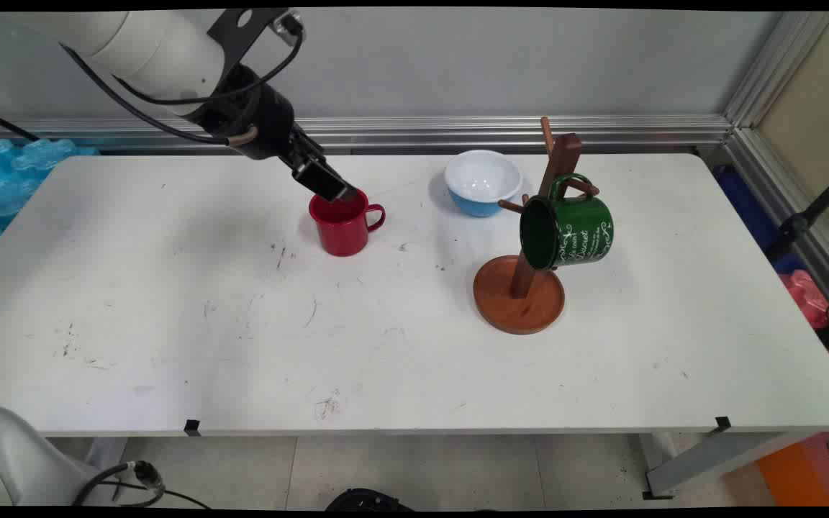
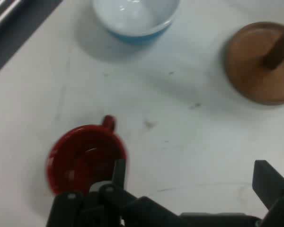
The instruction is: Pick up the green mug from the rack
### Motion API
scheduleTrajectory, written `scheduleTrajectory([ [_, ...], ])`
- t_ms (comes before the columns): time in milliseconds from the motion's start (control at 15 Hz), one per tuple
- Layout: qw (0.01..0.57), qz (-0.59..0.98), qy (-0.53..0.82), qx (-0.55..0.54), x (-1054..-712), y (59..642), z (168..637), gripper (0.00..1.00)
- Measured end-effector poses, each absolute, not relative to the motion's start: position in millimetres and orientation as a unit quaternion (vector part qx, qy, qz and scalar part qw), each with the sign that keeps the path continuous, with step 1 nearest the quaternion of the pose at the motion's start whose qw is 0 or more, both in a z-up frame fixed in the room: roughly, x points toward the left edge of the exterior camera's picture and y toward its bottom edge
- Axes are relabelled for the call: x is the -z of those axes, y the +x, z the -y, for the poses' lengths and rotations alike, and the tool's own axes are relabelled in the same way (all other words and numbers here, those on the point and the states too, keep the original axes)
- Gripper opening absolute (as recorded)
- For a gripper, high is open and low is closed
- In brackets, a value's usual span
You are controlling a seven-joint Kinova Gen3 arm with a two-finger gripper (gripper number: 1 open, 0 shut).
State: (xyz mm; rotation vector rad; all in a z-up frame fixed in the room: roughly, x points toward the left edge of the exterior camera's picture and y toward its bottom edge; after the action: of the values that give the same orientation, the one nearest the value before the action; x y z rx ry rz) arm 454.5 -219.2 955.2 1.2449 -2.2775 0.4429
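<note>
red mug (image 1: 343, 226) stands upright on the counter (image 1: 170, 302); the end effector (image 2: 189, 182), fingers spread wide, hovers over its rim.

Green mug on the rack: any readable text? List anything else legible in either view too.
green mug: white script lettering with scrollwork on its side, too small to read.
red mug, by the gripper: no text visible.
blue bowl: no text visible.
wooden mug rack: no text visible.
Hand view: nothing legible.
</note>
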Motion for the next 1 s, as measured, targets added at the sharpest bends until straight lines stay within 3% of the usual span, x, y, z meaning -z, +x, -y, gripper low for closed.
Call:
scheduleTrajectory([
  [467,0.298,0.833,0.451,-0.119,-982,407,208,1.0],
  [1000,0.358,0.813,0.455,-0.06,-991,342,213,1.0],
])
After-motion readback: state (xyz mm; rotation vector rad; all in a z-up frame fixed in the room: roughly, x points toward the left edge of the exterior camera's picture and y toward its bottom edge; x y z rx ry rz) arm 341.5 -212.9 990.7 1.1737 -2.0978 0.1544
